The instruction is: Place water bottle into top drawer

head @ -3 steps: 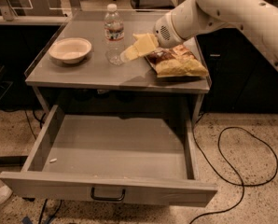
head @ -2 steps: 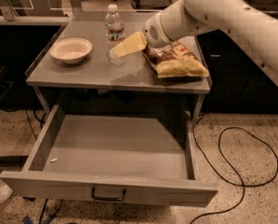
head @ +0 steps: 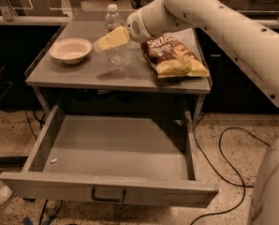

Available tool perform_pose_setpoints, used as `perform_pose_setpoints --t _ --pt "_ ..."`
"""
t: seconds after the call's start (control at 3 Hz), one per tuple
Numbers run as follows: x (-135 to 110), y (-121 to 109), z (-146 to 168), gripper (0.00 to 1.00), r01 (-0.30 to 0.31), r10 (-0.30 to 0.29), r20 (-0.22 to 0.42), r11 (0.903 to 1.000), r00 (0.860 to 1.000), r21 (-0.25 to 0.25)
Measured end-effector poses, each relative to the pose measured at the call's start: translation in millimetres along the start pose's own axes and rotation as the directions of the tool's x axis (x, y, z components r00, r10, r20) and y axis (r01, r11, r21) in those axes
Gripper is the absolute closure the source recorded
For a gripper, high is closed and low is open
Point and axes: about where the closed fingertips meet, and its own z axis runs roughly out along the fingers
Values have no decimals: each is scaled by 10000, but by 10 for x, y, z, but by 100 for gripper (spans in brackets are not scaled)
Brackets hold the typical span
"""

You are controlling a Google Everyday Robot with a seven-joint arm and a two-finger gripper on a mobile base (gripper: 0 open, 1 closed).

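Your water bottle (head: 112, 21) stands upright on the grey tabletop (head: 83, 75), near the table's centre, slightly toward the front edge, its white cap uppermost. The gripper (head: 109, 40) with its yellow tips reaches in from 3 o'clock and lies across the bottle's middle, overlapping it in the camera view. The jaws are wide open, not closed on the bottle, but you cannot tell whether they touch it at all. The pale bowl (head: 70, 49) sits at 9 o'clock from the bottle, well apart from it. The chip bag (head: 174, 55) lies flat at 4 o'clock from the bottle, under the white arm (head: 214, 18), which comes in from the upper right. Below the table, at 6 o'clock, the top drawer (head: 116, 149) is pulled out wide, with the dark handle (head: 108, 196) at the centre of its front panel. One small white scrap (head: 53, 161) lies near its left wall. A black cable (head: 223, 172) loops across the speckled floor at 4 o'clock from the drawer.
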Motion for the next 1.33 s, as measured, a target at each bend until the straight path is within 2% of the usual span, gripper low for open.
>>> perform_pose_setpoints --t 0.67,1.33 --pt "-232 -79 201 0 -23 20 695 10000 9976 33" --pt "-355 19 251 0 310 -283 1376 9994 9901 -177"
